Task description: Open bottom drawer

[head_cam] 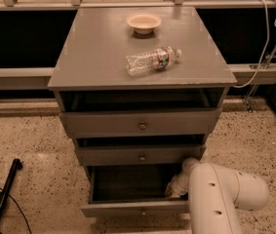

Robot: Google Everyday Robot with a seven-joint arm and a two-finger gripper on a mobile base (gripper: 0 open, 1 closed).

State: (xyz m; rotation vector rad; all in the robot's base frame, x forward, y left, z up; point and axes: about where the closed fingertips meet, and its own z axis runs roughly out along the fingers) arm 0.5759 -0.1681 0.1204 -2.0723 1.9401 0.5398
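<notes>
- My gripper [175, 190] sits low in the right inside corner of the grey wooden bottom drawer w/ small round metal knob [113, 209]. It's nearly closed; can't tell if it's holding anything.
- Bulky white robot arm [225, 194] fills the lower right of my view.
- Bottom drawer juts well out of the grey cabinet [103, 57], dark interior showing.
- I judge the task approx. done. Left: back the gripper out w/o nudging the drawer.
- Cabinet top: clear plastic bottle [152, 60] on its side, cream round bowl [144, 22] near it.
</notes>
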